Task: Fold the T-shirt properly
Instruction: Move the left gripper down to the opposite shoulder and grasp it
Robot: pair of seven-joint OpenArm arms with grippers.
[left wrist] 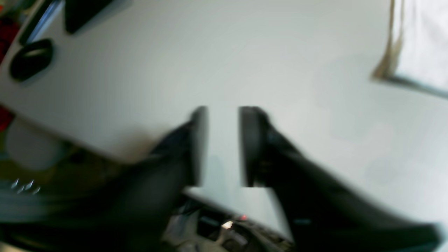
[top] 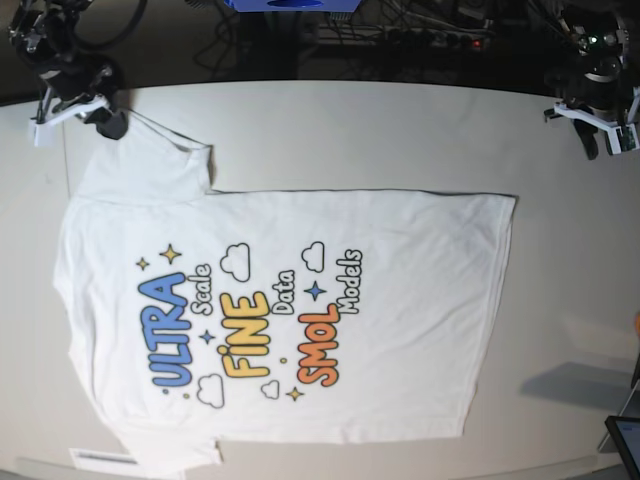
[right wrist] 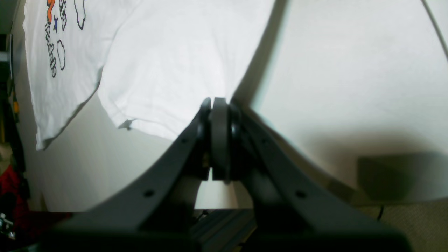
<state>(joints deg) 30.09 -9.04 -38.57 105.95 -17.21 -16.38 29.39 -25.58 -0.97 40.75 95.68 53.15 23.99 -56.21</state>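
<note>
The white T-shirt (top: 300,300) lies flat on the table (top: 350,130), print up, neck to the left and hem to the right. My right gripper (top: 110,124) is at the far left corner, shut on the edge of the far sleeve (top: 150,165). In the right wrist view the jaws (right wrist: 218,105) are closed on that white sleeve cloth (right wrist: 168,70). My left gripper (top: 607,140) hangs open and empty over bare table at the far right. In the blurred left wrist view (left wrist: 224,112) its fingers stand apart, and a shirt corner (left wrist: 420,42) shows at the upper right.
Cables and gear (top: 420,30) lie behind the table's far edge. A dark screen corner (top: 628,440) sits at the lower right. A white label strip (top: 105,458) lies by the near sleeve. Dark objects (left wrist: 31,59) rest near the table's edge in the left wrist view.
</note>
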